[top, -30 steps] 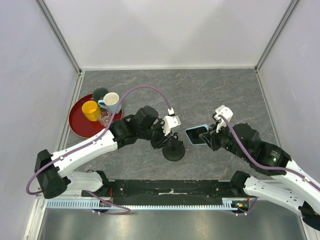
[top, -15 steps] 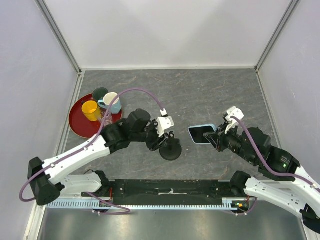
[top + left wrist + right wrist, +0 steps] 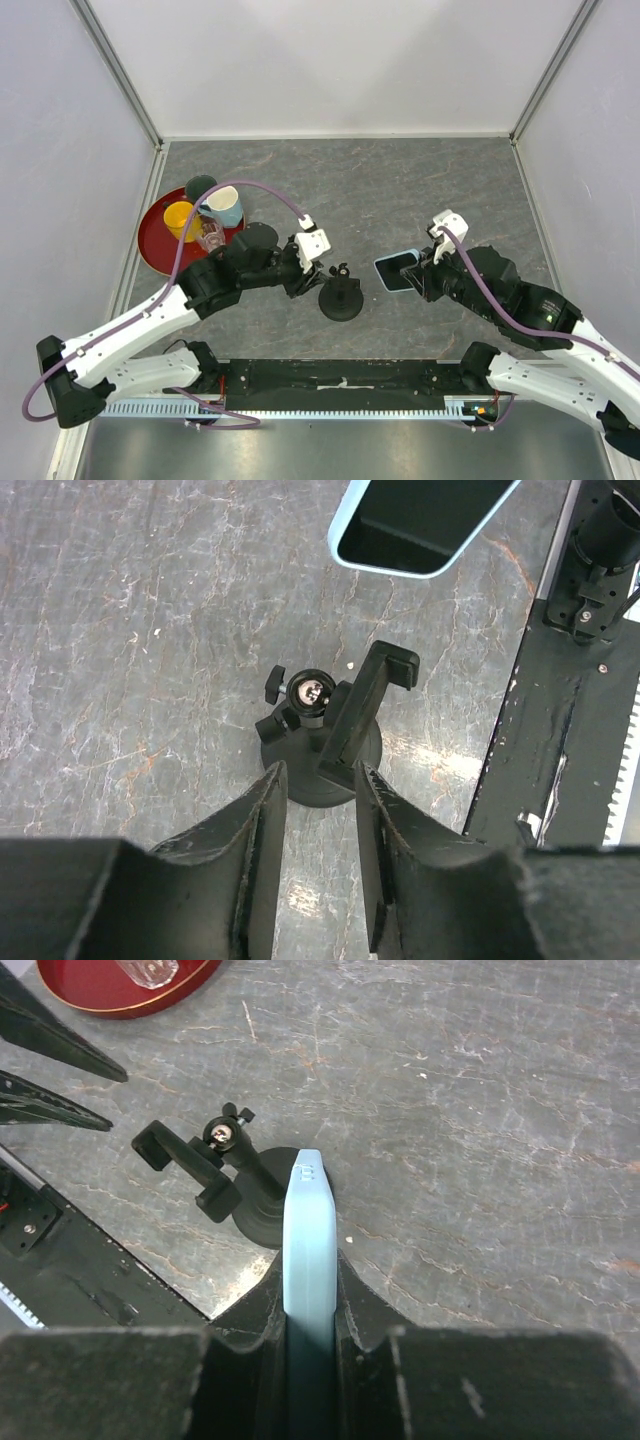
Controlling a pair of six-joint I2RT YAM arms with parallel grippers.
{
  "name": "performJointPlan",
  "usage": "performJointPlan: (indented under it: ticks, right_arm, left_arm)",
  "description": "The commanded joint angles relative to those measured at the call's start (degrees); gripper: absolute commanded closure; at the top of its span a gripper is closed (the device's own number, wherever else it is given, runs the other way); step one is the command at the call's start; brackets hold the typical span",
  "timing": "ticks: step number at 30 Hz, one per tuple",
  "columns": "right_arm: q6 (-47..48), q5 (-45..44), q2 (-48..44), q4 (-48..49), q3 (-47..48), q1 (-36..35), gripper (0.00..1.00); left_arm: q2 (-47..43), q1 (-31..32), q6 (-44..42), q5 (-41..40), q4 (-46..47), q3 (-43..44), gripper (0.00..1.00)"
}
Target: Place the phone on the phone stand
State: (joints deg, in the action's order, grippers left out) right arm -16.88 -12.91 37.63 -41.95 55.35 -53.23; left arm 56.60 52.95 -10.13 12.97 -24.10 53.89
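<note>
The phone stand (image 3: 340, 298) is black, with a round base, a ball joint and a tilted clamp cradle; it stands on the grey table between the arms. My left gripper (image 3: 303, 281) is open and empty just left of the stand. In the left wrist view the stand (image 3: 325, 730) sits just past the tips of my left gripper (image 3: 318, 772). My right gripper (image 3: 425, 272) is shut on the phone (image 3: 398, 270), light blue case and black screen, and holds it right of the stand. In the right wrist view the phone (image 3: 308, 1230) shows edge-on in my right gripper (image 3: 308, 1272), with the stand (image 3: 225, 1170) beyond it.
A red tray (image 3: 158, 252) with several cups stands at the left; its rim shows in the right wrist view (image 3: 120, 995). A black rail (image 3: 340, 378) runs along the near edge. Grey walls close in the table.
My left gripper has drawn back to the left, away from the stand, which shifted slightly left early on. The right gripper with the phone wavered right, then came back toward the stand.
</note>
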Motion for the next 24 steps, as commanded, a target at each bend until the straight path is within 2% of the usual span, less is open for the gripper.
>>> performJointPlan:
  ticks: [1,4,5,6,9,16,18,21,22,24]
  right_arm:
    - [0.4,-3.8,-0.1,1.8,4.6,0.0,1.0]
    - [0.9,-2.8,0.3,1.6,5.5,-0.1,1.0]
    - [0.9,-2.4,0.7,1.4,5.6,0.0,1.0]
    - [1.0,-2.0,0.9,1.3,6.1,0.0,1.0]
    - [1.0,-1.8,1.2,1.4,5.9,0.0,1.0]
    - [0.3,-1.5,-0.3,2.5,4.8,-0.1,1.0]
    - [0.9,-0.9,0.0,2.7,5.1,-0.1,1.0]
    - [1.5,-0.5,1.0,2.4,6.2,0.0,1.0]
    - [1.4,-0.4,1.6,2.5,6.3,-0.1,1.0]
    - [1.2,-0.1,2.2,2.6,6.6,0.0,1.0]
  left_arm:
    - [-2.9,0.0,-0.2,-1.9,2.9,-1.2,0.61]
    - [-2.3,0.0,-0.2,-0.1,2.7,-1.3,0.56]
    - [-1.6,0.0,-0.4,1.8,2.4,-1.2,0.5]
    - [0.4,0.0,-0.4,2.5,1.9,-0.8,0.49]
    - [4.1,0.3,-0.2,4.3,-0.9,1.0,0.48]
    - [5.6,0.4,-0.7,5.9,-1.7,0.8,0.43]
    - [6.2,0.4,-0.7,4.0,-2.3,1.1,0.46]
    - [7.2,0.4,-0.3,-0.2,-2.6,1.7,0.58]
    - [7.2,0.5,0.1,-2.2,-2.4,1.8,0.65]
    - [7.1,0.4,0.6,-3.5,-1.8,1.7,0.7]
